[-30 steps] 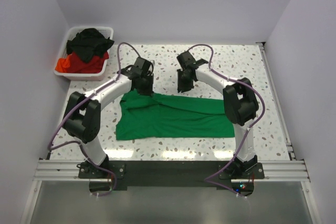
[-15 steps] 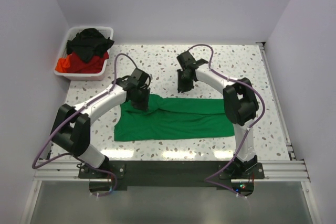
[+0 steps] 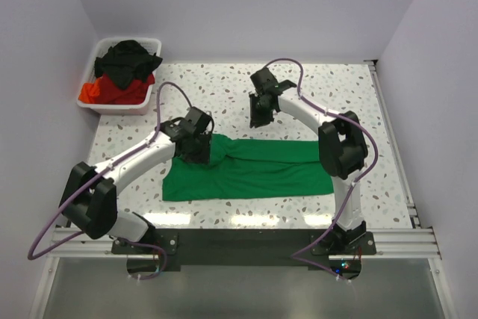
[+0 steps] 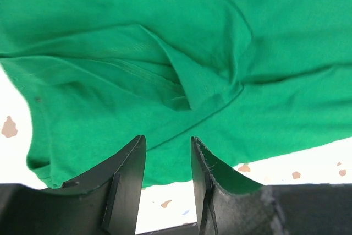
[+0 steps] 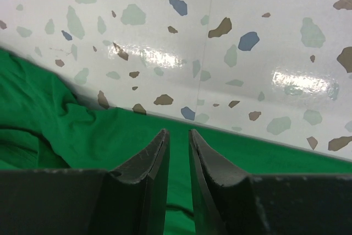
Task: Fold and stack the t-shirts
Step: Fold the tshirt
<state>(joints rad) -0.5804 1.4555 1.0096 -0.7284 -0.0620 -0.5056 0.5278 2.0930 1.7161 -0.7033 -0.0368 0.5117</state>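
A bright green t-shirt (image 3: pixel 254 169) lies as a long folded band across the near middle of the table; it fills the left wrist view (image 4: pixel 165 53) with a creased fold. My left gripper (image 3: pixel 196 152) hovers over the shirt's left end, open, nothing between its fingers (image 4: pixel 166 141). My right gripper (image 3: pixel 258 116) hangs just behind the shirt's far edge, its jaws a narrow gap apart and empty (image 5: pixel 177 133), with green cloth (image 5: pixel 66 130) below. A black t-shirt (image 3: pixel 131 57) and a red t-shirt (image 3: pixel 104 92) lie heaped in the bin.
A white plastic bin (image 3: pixel 143 99) stands at the back left corner of the speckled table (image 3: pixel 336 102). White walls close in the left, back and right. A metal rail (image 3: pixel 388 240) runs along the near edge by the arm bases.
My left gripper has come toward the near side and opened. The right gripper has barely shifted.
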